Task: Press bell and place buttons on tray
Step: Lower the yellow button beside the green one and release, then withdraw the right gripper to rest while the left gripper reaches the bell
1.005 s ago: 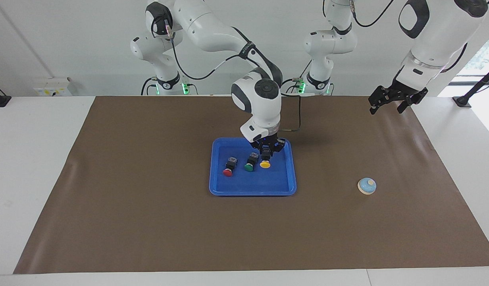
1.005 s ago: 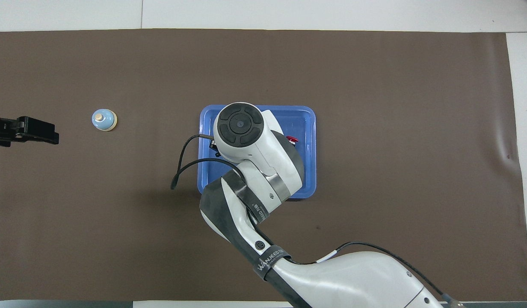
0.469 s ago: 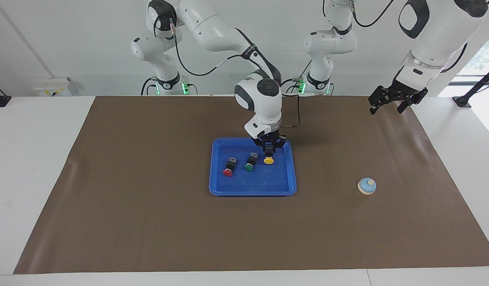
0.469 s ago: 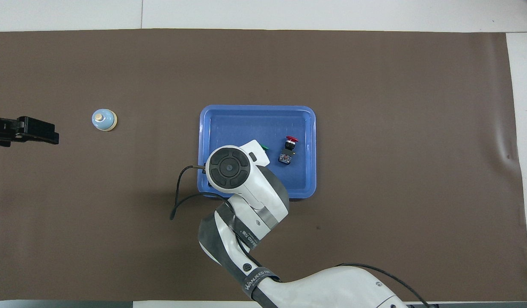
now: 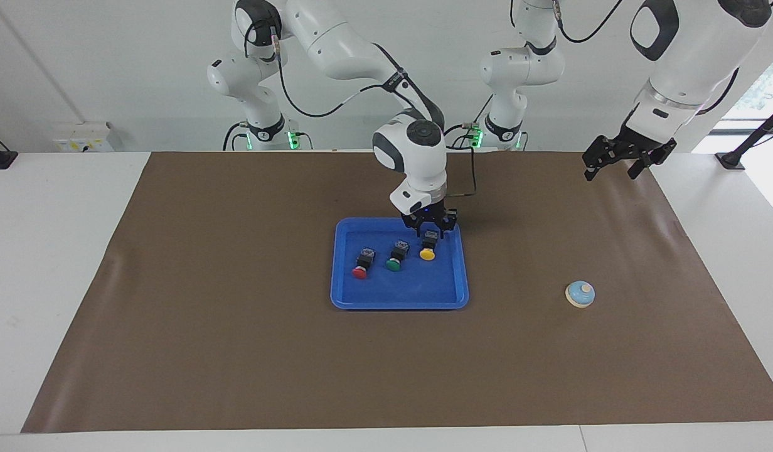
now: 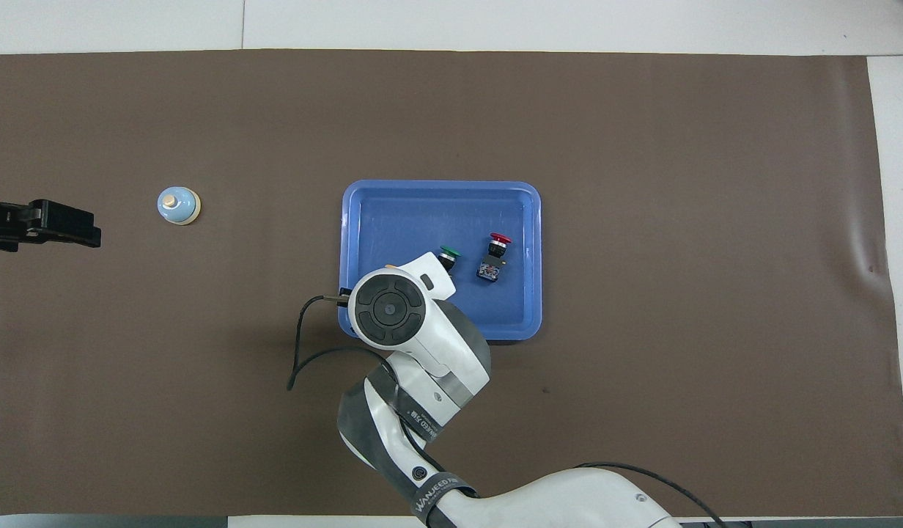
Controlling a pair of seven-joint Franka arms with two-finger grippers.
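The right gripper (image 5: 430, 231) hangs low over the end of the blue tray (image 5: 399, 303) nearest the robots, on the side toward the left arm's end of the table. Its fingers straddle the black body of the yellow button (image 5: 428, 249), whose cap points away from the robots just below the fingertips. Whether the fingers press on that body or stand a little off it, I cannot tell; the button looks to rest on the tray floor. In the overhead view the right arm's wrist covers most of this gripper and the yellow button.

Beside the right gripper, toward the right arm's end of the table, the green button (image 5: 395, 257) lies on the tray, and the red button (image 5: 362, 263) lies a step further the same way. All three lie on their sides in a loose row, caps pointing away from the robots, none touching another. From above the green button (image 6: 447, 254) shows its cap and part of its body past the wrist, while the red button (image 6: 495, 256) is in full view.

The left gripper (image 5: 615, 162) waits in the air over the mat's edge at the left arm's end of the table, its fingers spread apart and holding nothing. The bell (image 5: 580, 294) stands upright on the brown mat (image 5: 236, 351), well apart from the left gripper and farther from the robots than the spot it hangs over. It is also well clear of the tray. In the overhead view the left gripper (image 6: 85, 229) points toward the bell (image 6: 179, 205).
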